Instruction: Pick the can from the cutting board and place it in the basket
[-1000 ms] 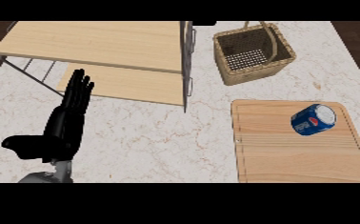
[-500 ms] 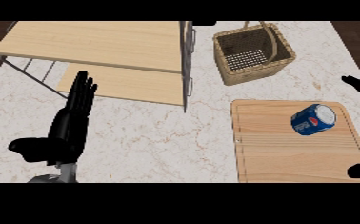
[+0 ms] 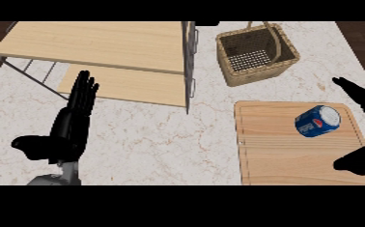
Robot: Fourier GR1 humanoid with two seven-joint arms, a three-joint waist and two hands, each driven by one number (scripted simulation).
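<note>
Right hand (image 3: pixel 351 90) has edged further in beside the can (image 3: pixel 318 120).

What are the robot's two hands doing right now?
Left hand: open, fingers straight, holding nothing.
Right hand: only bits show at the edge; cannot tell.

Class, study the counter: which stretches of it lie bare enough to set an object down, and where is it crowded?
Bare marble counter lies between the left hand and the cutting board, below the wooden shelf rack. A narrower strip separates the board from the wicker basket. The board's lower half is free; its upper right holds the can, with the right hand close by.
</note>
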